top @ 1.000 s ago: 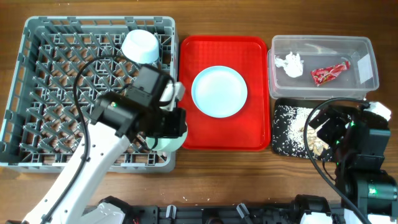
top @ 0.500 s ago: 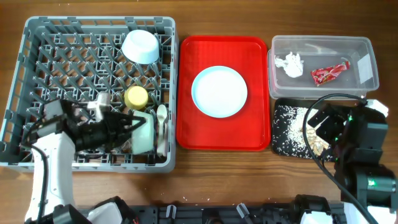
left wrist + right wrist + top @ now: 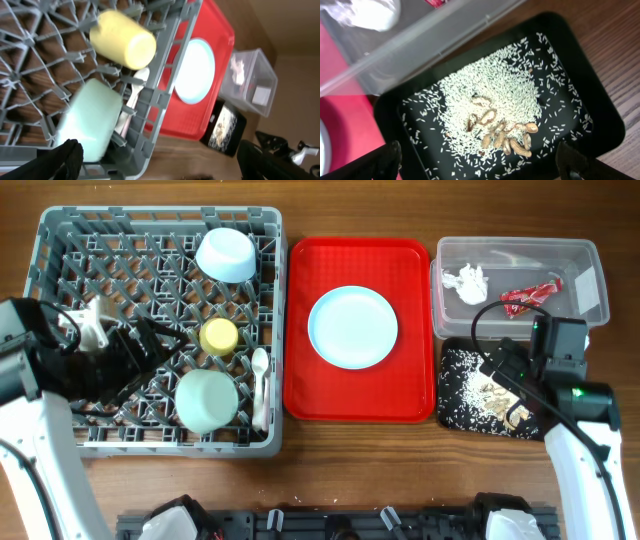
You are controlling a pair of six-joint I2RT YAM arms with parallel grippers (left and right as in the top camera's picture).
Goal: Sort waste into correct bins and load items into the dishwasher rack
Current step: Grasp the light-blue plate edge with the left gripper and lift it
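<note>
Where it rests in the rack, the round pale green dish lies just beside the left gripper, spread wide and empty.

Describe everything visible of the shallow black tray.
The shallow black rectangular tray looks like glossy plastic with rounded corners and a raised rim. It lies flat on the wooden table, close beside the clear plastic tub and the flat red tray. Scattered white rice-like grains cover its floor, with a few beige peanut-like pieces near the middle.
</note>
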